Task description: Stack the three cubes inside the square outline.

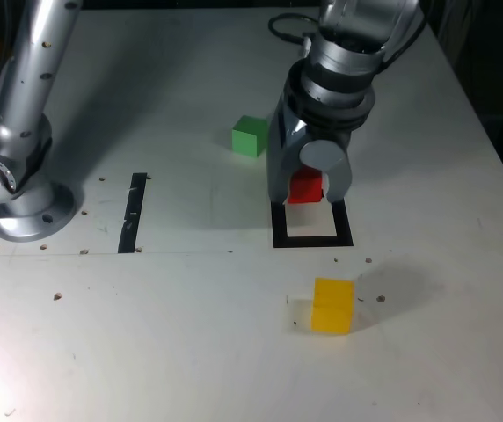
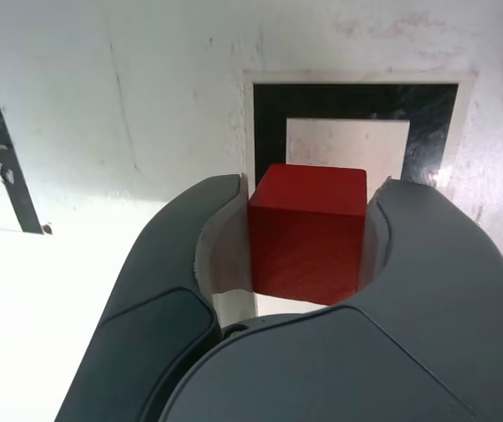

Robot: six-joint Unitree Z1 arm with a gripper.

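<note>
Over the inside of the square outline (image 1: 312, 239) my gripper (image 2: 308, 236) pinches the red cube (image 2: 307, 230); letting go from this spot could land it across the black border, not the white centre

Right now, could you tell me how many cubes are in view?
3. The red cube sits between the gripper jaws at the square outline; the green cube lies beyond it; the yellow cube lies nearer the camera. None seems hidden.
</note>
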